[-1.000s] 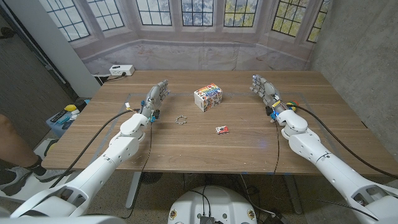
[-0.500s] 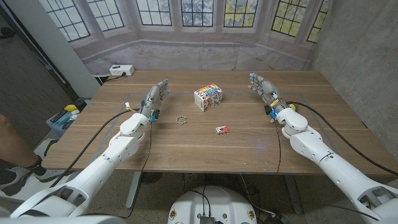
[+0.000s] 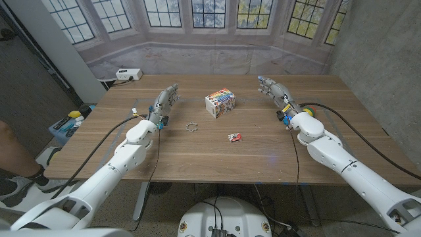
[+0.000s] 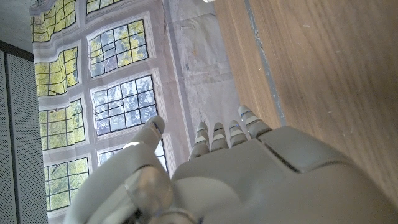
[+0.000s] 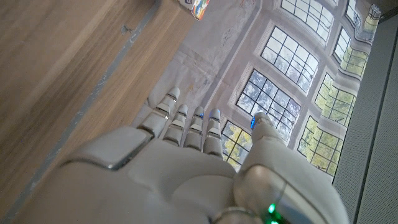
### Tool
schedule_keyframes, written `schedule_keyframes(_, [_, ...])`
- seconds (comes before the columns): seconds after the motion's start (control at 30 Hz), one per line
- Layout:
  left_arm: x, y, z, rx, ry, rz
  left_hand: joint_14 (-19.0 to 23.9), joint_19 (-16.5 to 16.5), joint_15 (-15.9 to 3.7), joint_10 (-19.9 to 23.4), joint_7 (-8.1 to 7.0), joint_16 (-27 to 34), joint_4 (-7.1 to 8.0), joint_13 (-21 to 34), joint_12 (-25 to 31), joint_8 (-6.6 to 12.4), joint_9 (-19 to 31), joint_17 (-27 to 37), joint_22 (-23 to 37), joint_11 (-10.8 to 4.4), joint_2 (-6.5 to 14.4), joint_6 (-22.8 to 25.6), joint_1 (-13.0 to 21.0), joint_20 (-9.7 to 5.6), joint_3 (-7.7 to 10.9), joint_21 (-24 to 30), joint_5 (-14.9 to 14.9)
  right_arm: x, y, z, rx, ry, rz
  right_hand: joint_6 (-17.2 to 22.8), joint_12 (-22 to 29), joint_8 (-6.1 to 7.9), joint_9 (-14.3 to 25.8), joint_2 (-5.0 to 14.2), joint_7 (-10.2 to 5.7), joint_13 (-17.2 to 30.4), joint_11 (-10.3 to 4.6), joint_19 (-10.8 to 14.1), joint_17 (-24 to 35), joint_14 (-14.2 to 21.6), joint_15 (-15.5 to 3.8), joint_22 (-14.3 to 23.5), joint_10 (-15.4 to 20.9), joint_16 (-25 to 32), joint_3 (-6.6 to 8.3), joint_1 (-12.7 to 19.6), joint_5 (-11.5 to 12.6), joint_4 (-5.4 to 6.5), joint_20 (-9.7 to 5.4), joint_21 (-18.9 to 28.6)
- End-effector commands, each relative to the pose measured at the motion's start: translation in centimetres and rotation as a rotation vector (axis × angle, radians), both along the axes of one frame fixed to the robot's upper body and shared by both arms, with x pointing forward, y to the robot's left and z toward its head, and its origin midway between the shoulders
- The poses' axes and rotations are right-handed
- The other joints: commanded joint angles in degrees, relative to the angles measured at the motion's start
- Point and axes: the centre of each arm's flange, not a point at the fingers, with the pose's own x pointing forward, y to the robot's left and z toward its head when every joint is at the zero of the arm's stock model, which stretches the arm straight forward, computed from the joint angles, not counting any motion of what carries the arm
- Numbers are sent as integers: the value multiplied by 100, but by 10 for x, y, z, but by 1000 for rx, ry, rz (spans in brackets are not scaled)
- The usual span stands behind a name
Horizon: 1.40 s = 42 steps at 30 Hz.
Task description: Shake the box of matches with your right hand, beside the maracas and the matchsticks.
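A small red matchbox (image 3: 235,137) lies near the middle of the wooden table (image 3: 197,155). Farther back stands a colourful printed box (image 3: 221,103), whose corner also shows in the right wrist view (image 5: 198,6). A small pale ring-shaped cluster (image 3: 191,126) lies to the left of the matchbox; I cannot tell what it is. My right hand (image 3: 273,92) (image 5: 186,162) hovers open at the back right, fingers extended, to the right of the colourful box and well clear of the matchbox. My left hand (image 3: 166,102) (image 4: 211,174) is open at the back left, holding nothing.
A white power strip (image 3: 128,74) sits on the back left corner of the table. Blue and yellow items (image 3: 69,122) lie off the table's left edge, beside a person's leg (image 3: 10,155). Cables run along both forearms.
My right hand has moved a little to the left and farther back, toward the colourful box. The left arm and the objects have stayed put.
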Motion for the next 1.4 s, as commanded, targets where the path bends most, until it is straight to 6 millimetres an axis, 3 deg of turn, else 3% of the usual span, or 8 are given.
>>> schedule_keyframes(0.03, [-1, 2, -1, -1, -4, -3, -12, 14, 47, 0, 5, 34, -11, 22, 42, 23, 22, 29, 29, 41, -6, 43, 58, 46, 7, 13, 25, -15, 14, 8, -138, -43, -53, 31, 14, 16, 18, -22, -10, 9, -2, -9, -4, 20, 15, 27, 23, 2, 18, 73, 42, -31, 21, 25])
schedule_keyframes(0.63, [0, 1, -1, 4, -6, -10, -12, 18, 44, 13, 1, 35, -13, 22, 47, 26, 23, 29, 29, 44, -5, 50, 67, 46, 3, 10, 26, -32, 22, 16, -303, -107, -106, 9, 15, 5, 13, -136, -34, 1, -80, -144, -30, -68, 34, 25, 51, -50, 0, 145, 35, -96, 74, -15])
schedule_keyframes(1.0, [-2, -2, -4, 1, -7, -20, -6, 20, 54, 15, 4, 37, -14, 22, 47, 28, 23, 29, 29, 47, -5, 54, 72, 47, 1, 9, 26, -40, 23, 21, -407, -137, -111, -12, -2, -1, 13, -195, -143, 0, -66, -192, -45, -93, 10, 25, 11, -67, -2, 205, 35, -132, 74, -16])
schedule_keyframes(1.4, [-3, 0, 0, 16, -16, -15, -8, 20, 54, 10, -12, 36, -14, 23, 45, 28, 23, 29, 30, 43, -4, 55, 77, 47, 0, 7, 26, -41, 26, 28, -538, -162, -119, 7, -9, 13, 17, -267, -159, 5, -4, -205, -59, -130, 65, 23, -25, -85, -1, 299, 37, -165, 155, -3])
